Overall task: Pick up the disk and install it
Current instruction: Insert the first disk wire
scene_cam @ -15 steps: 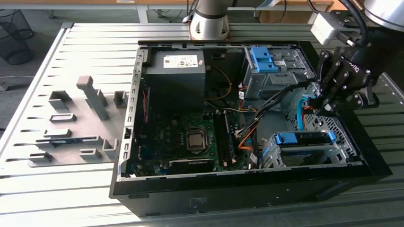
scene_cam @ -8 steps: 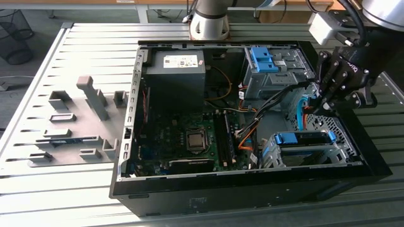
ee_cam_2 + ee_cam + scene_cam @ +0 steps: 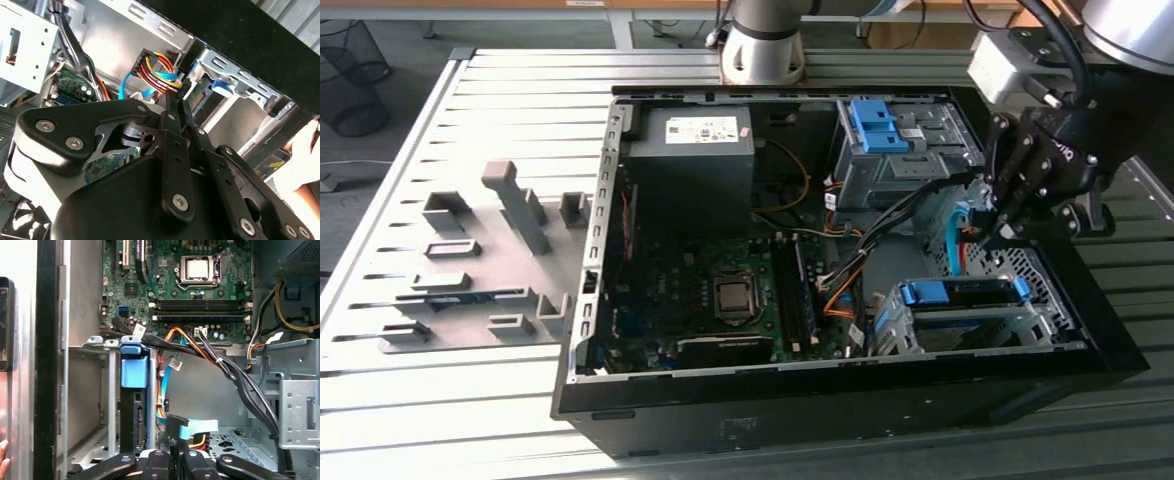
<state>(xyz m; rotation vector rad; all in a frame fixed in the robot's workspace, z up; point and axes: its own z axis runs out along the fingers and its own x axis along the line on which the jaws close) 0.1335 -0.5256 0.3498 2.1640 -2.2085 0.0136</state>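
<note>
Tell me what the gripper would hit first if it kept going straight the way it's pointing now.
Probably the loose cables: the gripper points down into the open computer case, and a blue flat cable with its black connector lies just ahead of its fingertips, beside the drive cage. Depth is unclear.

The gripper [image 3: 175, 107] is showing matte black linkage bars joined by silver screws; the arm [image 3: 761, 40] is displaying grey cylindrical joints.
</note>
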